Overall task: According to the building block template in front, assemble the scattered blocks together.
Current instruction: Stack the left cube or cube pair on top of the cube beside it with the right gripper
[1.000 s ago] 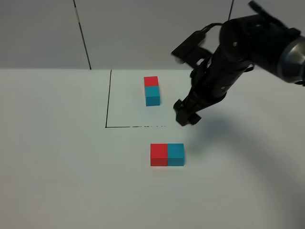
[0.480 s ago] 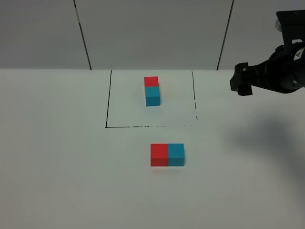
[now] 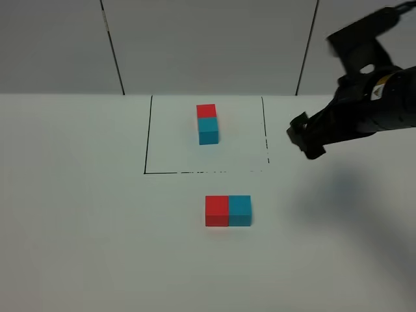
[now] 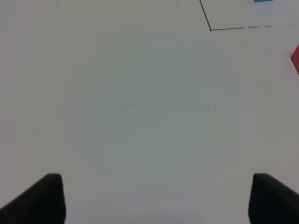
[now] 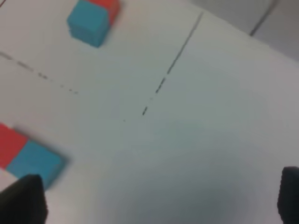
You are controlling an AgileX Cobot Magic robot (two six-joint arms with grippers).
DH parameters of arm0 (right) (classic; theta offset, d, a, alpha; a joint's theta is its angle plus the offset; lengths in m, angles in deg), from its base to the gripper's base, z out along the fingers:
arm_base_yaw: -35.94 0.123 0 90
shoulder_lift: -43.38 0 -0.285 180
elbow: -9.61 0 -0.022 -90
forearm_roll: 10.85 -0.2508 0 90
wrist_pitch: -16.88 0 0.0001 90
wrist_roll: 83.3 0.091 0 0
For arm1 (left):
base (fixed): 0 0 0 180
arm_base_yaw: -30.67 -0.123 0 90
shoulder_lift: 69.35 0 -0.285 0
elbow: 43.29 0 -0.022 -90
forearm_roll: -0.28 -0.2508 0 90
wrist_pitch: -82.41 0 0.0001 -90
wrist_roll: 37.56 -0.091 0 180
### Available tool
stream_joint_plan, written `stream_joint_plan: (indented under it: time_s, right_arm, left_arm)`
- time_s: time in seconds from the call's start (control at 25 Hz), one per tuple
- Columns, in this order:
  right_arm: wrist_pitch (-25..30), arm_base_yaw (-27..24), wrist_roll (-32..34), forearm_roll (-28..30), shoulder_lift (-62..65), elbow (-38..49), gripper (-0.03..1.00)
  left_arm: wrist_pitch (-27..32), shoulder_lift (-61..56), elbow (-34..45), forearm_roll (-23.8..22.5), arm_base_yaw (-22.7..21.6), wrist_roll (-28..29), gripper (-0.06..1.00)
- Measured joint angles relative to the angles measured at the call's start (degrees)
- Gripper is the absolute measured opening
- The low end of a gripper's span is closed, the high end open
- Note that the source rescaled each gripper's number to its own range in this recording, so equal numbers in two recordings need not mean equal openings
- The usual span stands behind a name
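Note:
The building block template (image 3: 207, 123), a red cube joined to a cyan one, stands inside the thin black outline (image 3: 147, 136) at the back. Nearer the front, the scattered blocks lie side by side and touching: red (image 3: 216, 210) on the left, cyan (image 3: 240, 210) on the right. My right gripper (image 3: 304, 140) hangs open in the air, right of the outline and well apart from both pairs. Its wrist view (image 5: 156, 205) shows the wide-apart fingers, the cyan block (image 5: 35, 161) and the template (image 5: 88, 21). The left gripper (image 4: 159, 200) is open over bare table, outside the exterior view.
The white table (image 3: 78, 247) runs wide around the blocks. A grey panelled wall (image 3: 208, 45) closes the back. A corner of the outline (image 4: 210, 29) and a sliver of the red block (image 4: 295, 58) show in the left wrist view.
My right arm pulled away from beside the template up to the far right, then swung back down and left. The blocks and the left gripper have not moved.

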Motion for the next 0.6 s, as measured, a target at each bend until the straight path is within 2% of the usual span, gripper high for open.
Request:
stream_joint_plan:
  time_s: [0.12,0.24,0.36,0.44,0.6]
  right_arm:
    - [5.06,4.33,-10.21,2.67,-4.10,-3.88,1.00]
    - [13.50,7.79,-17.72,3.65,-10.72,-9.51,1.00]
    - [19.53,10.05,-23.19,3.71,-18.12,-14.72,1.00]
    - [20.96,10.91,-26.08,3.22,-22.55,-17.40,1.00]
    - [20.46,11.85,-31.15,1.98,-29.25,-20.88,1.00]
  left_arm:
    - [0.00,0.00,0.00,0.00,0.00,0.00,0.68]
    - [0.00,0.00,0.00,0.00,0.00,0.00,0.68]
    - [0.00,0.00,0.00,0.00,0.00,0.00,0.68]
    - [0.00,0.00,0.00,0.00,0.00,0.00,0.68]
    - [0.00,0.00,0.00,0.00,0.00,0.00,0.68]
